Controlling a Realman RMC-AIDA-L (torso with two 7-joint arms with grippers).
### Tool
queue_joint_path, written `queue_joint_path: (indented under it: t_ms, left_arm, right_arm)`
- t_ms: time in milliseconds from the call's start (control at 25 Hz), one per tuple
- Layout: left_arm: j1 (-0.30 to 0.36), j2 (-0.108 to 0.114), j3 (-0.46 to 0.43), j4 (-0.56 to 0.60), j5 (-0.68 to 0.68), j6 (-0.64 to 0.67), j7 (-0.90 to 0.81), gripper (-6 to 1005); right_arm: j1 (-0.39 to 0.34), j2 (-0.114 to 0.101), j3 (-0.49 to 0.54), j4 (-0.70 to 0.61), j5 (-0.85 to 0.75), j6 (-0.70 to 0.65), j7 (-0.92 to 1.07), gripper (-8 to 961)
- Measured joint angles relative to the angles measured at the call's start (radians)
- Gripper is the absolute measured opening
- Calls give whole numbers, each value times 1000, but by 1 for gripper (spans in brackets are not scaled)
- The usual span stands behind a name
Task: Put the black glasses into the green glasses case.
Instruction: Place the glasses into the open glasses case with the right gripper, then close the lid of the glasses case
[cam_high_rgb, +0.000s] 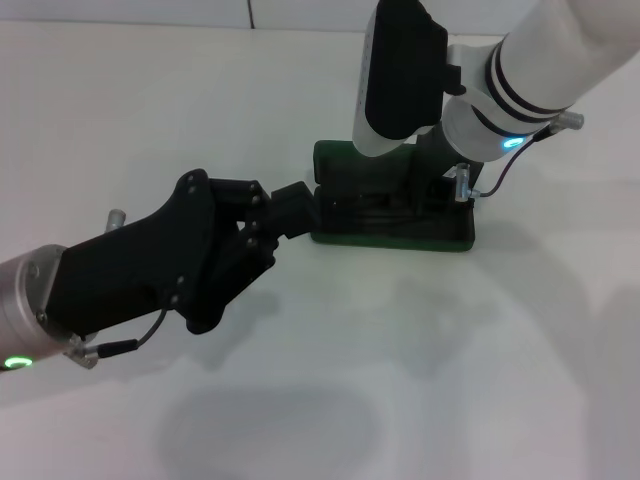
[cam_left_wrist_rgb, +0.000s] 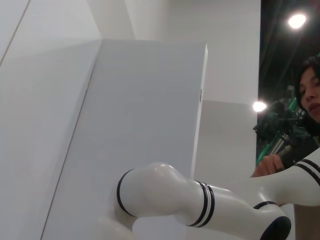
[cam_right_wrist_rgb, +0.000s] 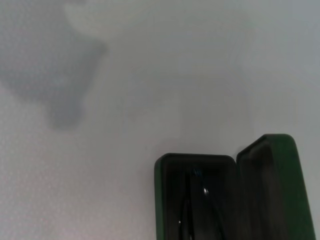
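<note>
Right gripper over open green glasses case (cam_high_rgb: 400, 238); black glasses (cam_right_wrist_rgb: 200, 210) inside.

White robot arm (cam_left_wrist_rgb: 200, 202): glossy, jointed, black rings at the joints, crossing low in front of the partition. White partition panel (cam_left_wrist_rgb: 145, 125): tall, flat, upright behind the arm. Person (cam_left_wrist_rgb: 311, 95): dark hair, face partly shown, beside the partition's far edge, above the arm's banded end. Two ceiling lights (cam_left_wrist_rgb: 297, 20): bright, above and near the person, against a dark background.
</note>
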Motion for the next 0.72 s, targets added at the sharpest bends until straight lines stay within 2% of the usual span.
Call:
queue_joint_path:
  t_ms: [280, 560, 720]
  left_arm:
    - [2, 0, 0, 0, 1, 0, 0, 46]
    - [3, 0, 0, -5, 2, 0, 1, 47]
    - [3, 2, -2, -3, -3, 1, -1, 48]
  right_arm:
    - [-36, 0, 5, -56, 1, -9, 2, 154]
    - [-92, 0, 11, -127, 4, -26, 2, 185]
    - [-150, 0, 19, -201, 30, -44, 3, 202]
